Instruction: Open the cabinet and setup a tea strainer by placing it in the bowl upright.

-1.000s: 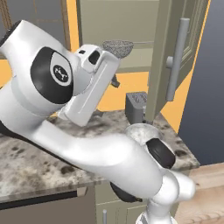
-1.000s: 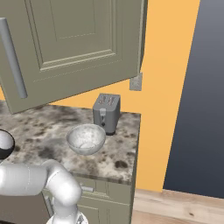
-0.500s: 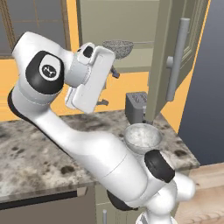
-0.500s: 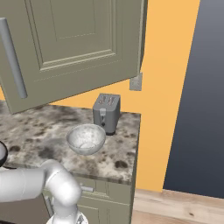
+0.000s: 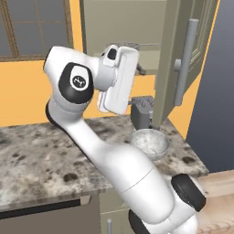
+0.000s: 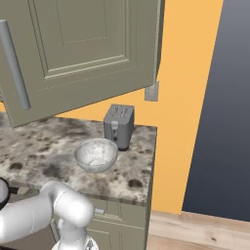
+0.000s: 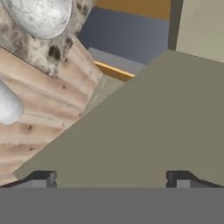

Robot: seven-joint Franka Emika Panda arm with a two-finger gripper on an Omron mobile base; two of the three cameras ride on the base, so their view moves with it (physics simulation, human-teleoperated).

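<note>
Fig. Left base view: arm raised at frame centre, hand [image 5: 119,77] up against the open cabinet [image 5: 137,32], upper centre. Door [image 5: 178,59] swung out to the right of frame, edge-on, w/ grey bar handle [image 5: 186,61] on its face. Strainer [image 5: 123,45] sits on the cabinet shelf, top centre, mostly hidden behind the hand; only a strip of mesh rim shows, so its exact pose is uncertain. Bowl [image 5: 149,142] on the counter [image 5: 41,160], right of centre, just in front of a toaster [image 5: 140,112].

Hand view: fingers [image 7: 41,179] spread wide, tips at lower left and lower right, nothing between them. A flat olive surface, prob. the open door's inner face, slopes across most of the frame; bowl [image 7: 39,15] at upper left.

Right base view: door [image 6: 83,53] fills upper left, handle [image 6: 14,66] at far left; bowl [image 6: 96,155] and toaster [image 6: 119,126] centre-left.

Step in hand (judged): door only partly open; push its inner face to swing it wider, then reach for the strainer. Keep fingers wide, bring the hand level w/ the shelf, straddle the rim or handle rather than the mesh dome, close only once the metal sits between the pads. Hold it rim-up so it can go into the bowl upright w/o re-gripping.

Edges & room: shelf lip is close under the hand; cabinet frame post and door stand to the right of frame, limiting swing that way. Clear path looks to be back out toward the camera, then down to the bowl. Toaster touches or nearly touches the bowl's far side; approach from above.
</note>
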